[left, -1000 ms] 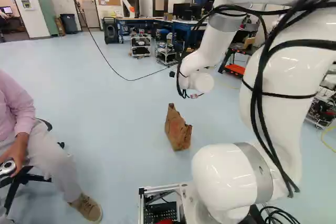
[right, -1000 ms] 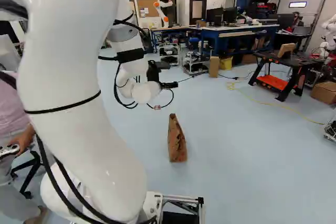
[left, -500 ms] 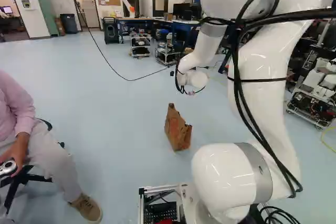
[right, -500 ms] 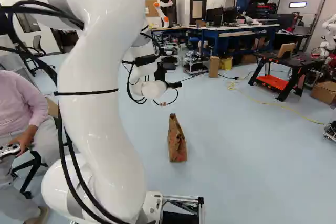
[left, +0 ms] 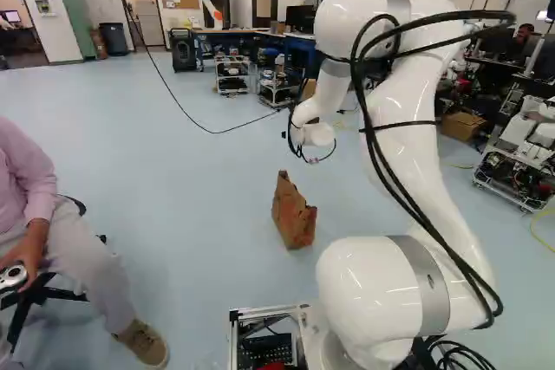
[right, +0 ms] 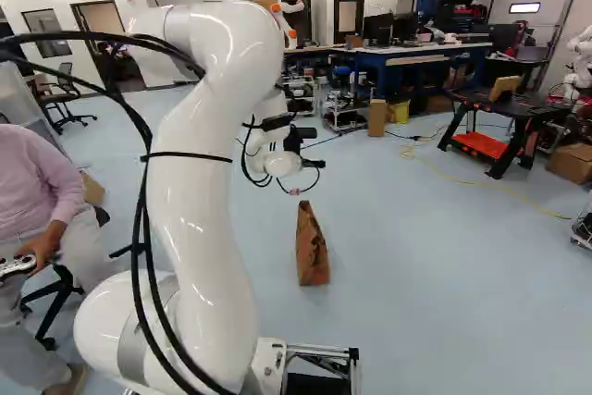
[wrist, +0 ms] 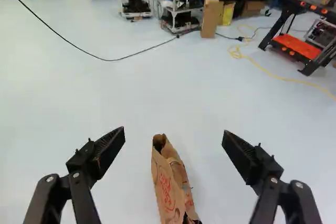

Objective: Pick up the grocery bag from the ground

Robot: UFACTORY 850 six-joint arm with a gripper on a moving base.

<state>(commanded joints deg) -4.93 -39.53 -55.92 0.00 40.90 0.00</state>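
Wrist view: open pincer, upright bag, and a descent to square up

The pincer is wide open and empty, its two fingers standing well apart. The brown paper grocery bag stands upright on the floor, seen in the gap between them but lower down, with neither finger touching it. In the right base view the arm carries its wrist above the height of the bag, so the step in hand looks to be the approach; the grasp and the lift are not begun.

The line-up looks promising: the bag is narrow from side to side, and the fingers would meet its broad faces. Its crumpled top lies a little nearer one finger, so a small sideways correction is worth making while there is air under the tips. The wrist camera takes in plenty of floor ahead, which suggests tilting the pincer further down as it lowers, keeping a finger on each side.

Coming in askew, a tip could catch the paper rim and tip the bag over or push it along. Better to go slowly, reach well below the loose top, and close evenly on firmer paper. What it holds I cannot tell, so lift straight up, gently, in case the paper tears or slips.
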